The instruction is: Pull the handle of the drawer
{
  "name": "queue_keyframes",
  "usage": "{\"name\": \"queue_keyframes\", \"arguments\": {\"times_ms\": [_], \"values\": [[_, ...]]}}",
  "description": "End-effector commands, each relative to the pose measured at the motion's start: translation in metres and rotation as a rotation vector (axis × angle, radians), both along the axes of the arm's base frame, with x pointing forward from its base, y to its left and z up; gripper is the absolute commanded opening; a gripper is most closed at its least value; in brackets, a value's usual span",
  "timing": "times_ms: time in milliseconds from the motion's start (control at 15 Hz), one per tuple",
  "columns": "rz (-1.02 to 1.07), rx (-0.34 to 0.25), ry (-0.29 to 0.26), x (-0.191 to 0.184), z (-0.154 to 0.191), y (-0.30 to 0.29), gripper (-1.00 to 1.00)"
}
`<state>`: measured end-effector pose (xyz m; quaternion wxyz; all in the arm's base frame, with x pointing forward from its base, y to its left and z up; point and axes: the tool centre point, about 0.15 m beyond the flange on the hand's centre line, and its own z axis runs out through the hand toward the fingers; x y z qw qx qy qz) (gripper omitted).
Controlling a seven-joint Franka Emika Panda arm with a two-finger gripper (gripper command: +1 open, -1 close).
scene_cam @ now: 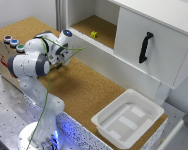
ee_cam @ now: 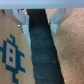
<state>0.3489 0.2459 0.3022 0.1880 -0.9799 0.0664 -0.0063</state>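
Note:
The drawer [scene_cam: 164, 55] is in the brown box at the exterior view's left. The sliding door's slim black handle [scene_cam: 145, 47] stands upright on the white panel. My arm [scene_cam: 31, 62] is at the exterior view's left, at the drawer's handle, with its hand low beside the brown box. In the wrist view my gripper [ee_cam: 39, 17] is part open, with the fingertips [ee_cam: 22, 19] apart and the drawer's black handle between them. Below it lie the brown box's blue-printed side and cork. The handle runs down the middle of the wrist view.
A brown box [scene_cam: 6, 50] with coloured round buttons [scene_cam: 14, 42] stands beside the arm. A white plastic tray [scene_cam: 128, 119] sits on the cork table [scene_cam: 89, 90] near its front edge. An open compartment left of the white sliding door holds a small yellow object [scene_cam: 94, 34].

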Motion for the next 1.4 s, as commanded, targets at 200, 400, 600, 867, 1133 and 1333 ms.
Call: {"name": "queue_keyframes", "arguments": {"times_ms": [200,400,600,867,1133,1333], "values": [[-0.062,0.002,0.065,0.052,-0.051,-0.084,-1.0],[-0.066,-0.011,0.076,0.058,-0.055,-0.099,-1.0],[-0.095,-0.016,0.086,0.065,-0.059,-0.12,-1.0],[-0.14,-0.041,0.091,0.067,-0.064,-0.146,-1.0],[-0.132,-0.055,0.095,0.064,-0.065,-0.155,1.0],[-0.143,-0.063,0.08,0.06,-0.061,-0.161,1.0]]}}
